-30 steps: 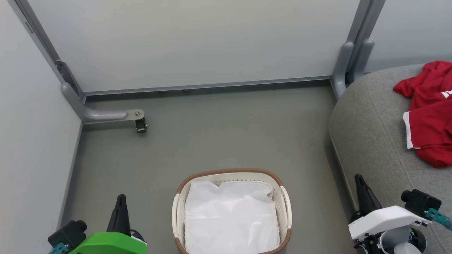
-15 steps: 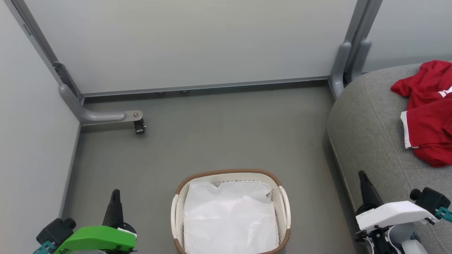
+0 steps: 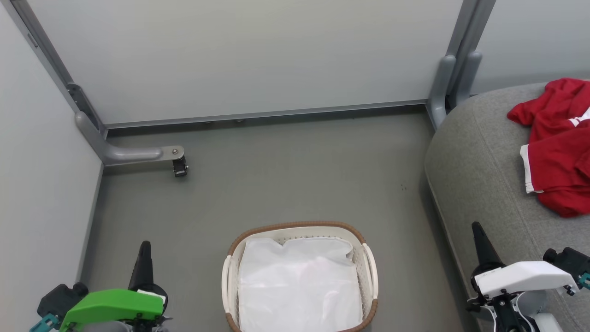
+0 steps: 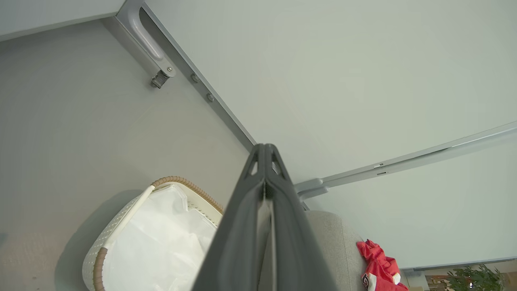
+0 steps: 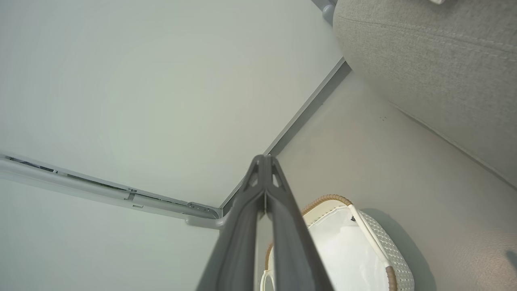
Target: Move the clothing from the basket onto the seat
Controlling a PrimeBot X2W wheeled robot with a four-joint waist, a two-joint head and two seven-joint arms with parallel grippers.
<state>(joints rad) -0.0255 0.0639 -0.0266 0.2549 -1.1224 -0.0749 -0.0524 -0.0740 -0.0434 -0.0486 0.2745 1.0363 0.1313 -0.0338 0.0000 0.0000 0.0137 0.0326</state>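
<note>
The red clothes (image 3: 560, 152) lie on the seat (image 3: 479, 166), well apart from both jaws (pressed together, holding nothing), basket (image 3: 295, 225) between them.

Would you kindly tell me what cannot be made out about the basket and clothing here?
Head view: the white cloth covers the inside of the basket, hiding anything beneath.
Head view: the bottom edge cuts off the basket's near end.
Head view: the right edge cuts off the clothing on the seat.
Left wrist view: the clothing's print is too small to read.
</note>
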